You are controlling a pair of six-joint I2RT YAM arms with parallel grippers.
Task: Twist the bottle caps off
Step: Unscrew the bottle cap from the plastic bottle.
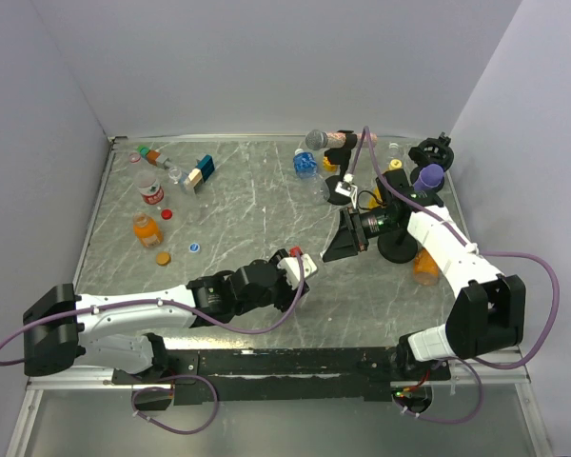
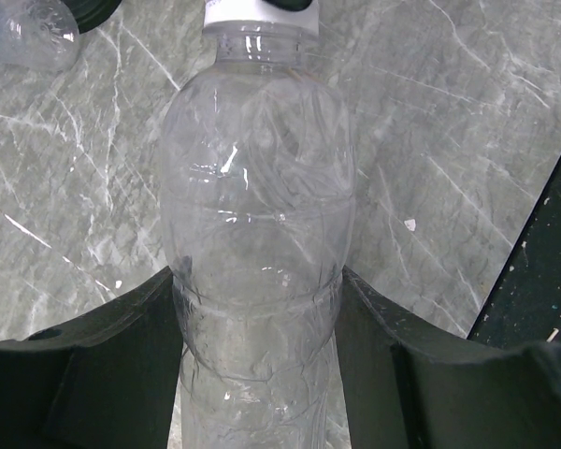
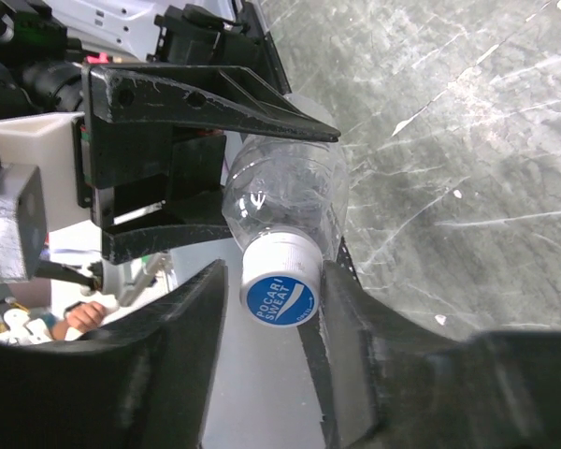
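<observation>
Left arm [image 1: 133,309] lies low across the near side of the counter [image 1: 257,205], reaching from its base at the near-left corner toward the middle, wrist rolled so the left claw [image 1: 309,264] points at the right arm. In the left wrist view that claw [image 2: 257,309] is clamped on the clear bottle [image 2: 257,206], one dark finger [image 2: 122,346] pressed against each side of the bottle's waist, the bottle lifted off the marble and lying roughly level. The white cap [image 2: 259,11] sits at the far end of it, on the neck. Right arm [image 1: 443,243] rises from its base at the near-right corner, bends at the elbow and turns left, so the right claw [image 1: 337,248] faces the left one head-on over mid-counter. From the right wrist I see the cap's blue printed top [image 3: 279,297] straight on, the right claw [image 3: 273,276] straddling it. One finger [image 3: 348,355] looks to touch the ribbed rim; beside the other finger [image 3: 192,355] a thin light strip shows, so I cannot tell whether the cap is truly pinched. Elsewhere, at the far left of the counter: an orange bottle [image 1: 145,228], a red-labelled bottle [image 1: 150,190], and loose red cap [image 1: 167,213], orange cap [image 1: 162,257] and blue cap [image 1: 192,249], all well apart from both claws.
</observation>
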